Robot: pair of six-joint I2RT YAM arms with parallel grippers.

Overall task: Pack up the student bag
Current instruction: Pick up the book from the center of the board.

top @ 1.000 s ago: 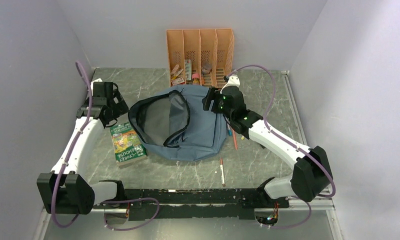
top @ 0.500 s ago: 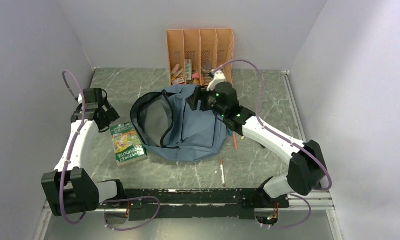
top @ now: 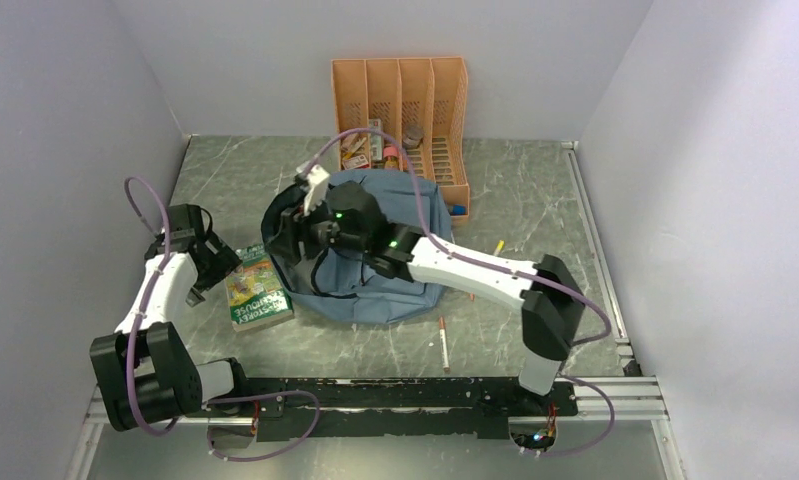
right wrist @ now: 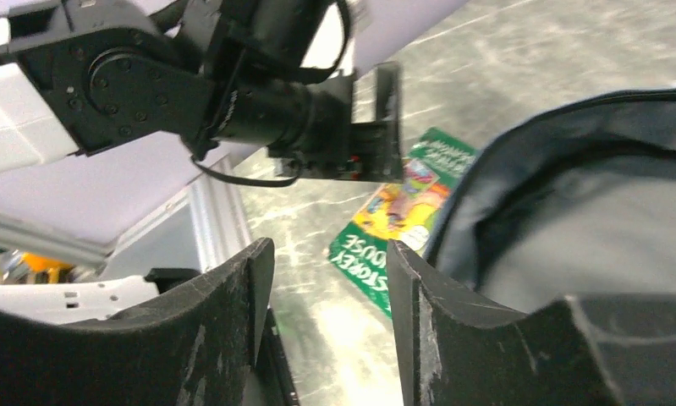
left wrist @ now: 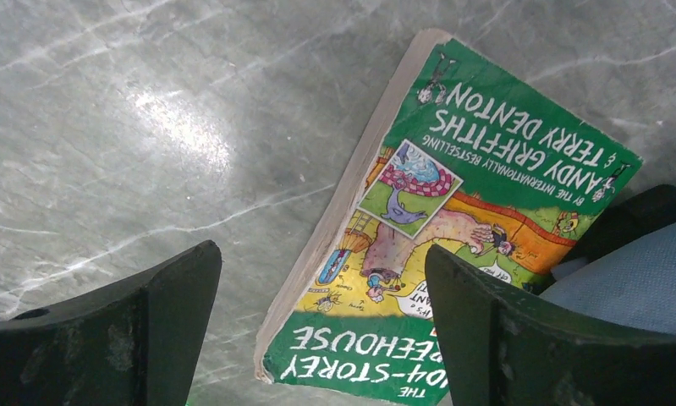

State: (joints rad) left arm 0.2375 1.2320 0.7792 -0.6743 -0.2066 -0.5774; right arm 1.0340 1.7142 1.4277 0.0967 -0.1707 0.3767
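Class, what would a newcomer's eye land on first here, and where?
A blue backpack gapes open at the centre, the right gripper at its mouth. Behind it stands a bright orange file rack; a green paperback lies left of the backpack, under the open left gripper.

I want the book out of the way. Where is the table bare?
Free: the far-left table corner between left wall, orange file organizer and backpack; the far-right side between organizer and right wall. Crowded: the book below the left gripper, the backpack's mouth at the right gripper, pens right of the backpack.
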